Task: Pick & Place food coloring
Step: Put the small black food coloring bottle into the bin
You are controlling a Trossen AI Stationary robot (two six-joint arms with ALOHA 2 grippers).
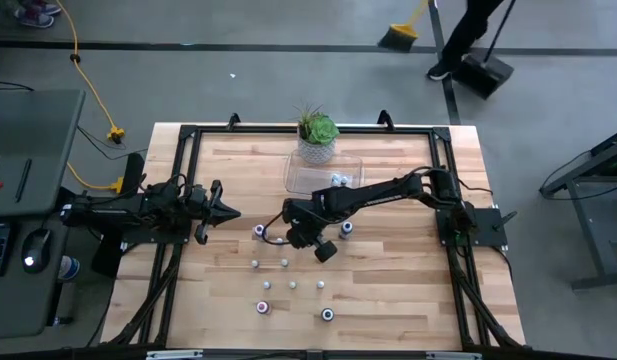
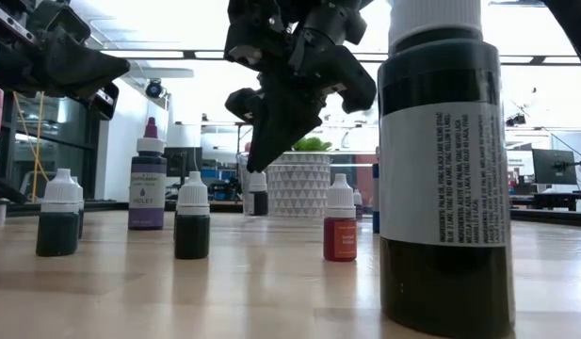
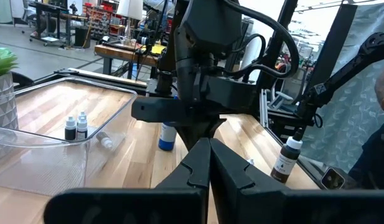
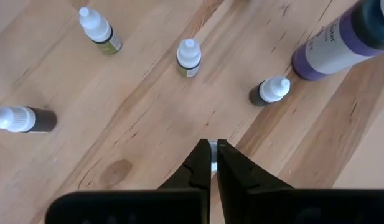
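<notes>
Clear tray [image 1: 293,176] beside the plant pot [image 1: 316,148] holds three small food coloring bottles [image 3: 76,127]: two upright, one lying. Several more stand loose on the table [image 1: 408,290], well spaced. My right gripper [image 4: 213,163] hangs mid-table above them, jaws nearly closed on something pale; what, I cannot tell. My left gripper [image 1: 232,211], closed, waits near the left edge

Legible text appears only in the low view. The large dark bottle [image 2: 447,179] nearest the camera carries a white label with small vertical print, an ingredients list in which "INGREDIENTS" and "PALM OIL" can apparently be made out. The purple bottle [image 2: 147,188] bears a label reading roughly "VIOLET". Labels on other bottles are too small to read.
</notes>
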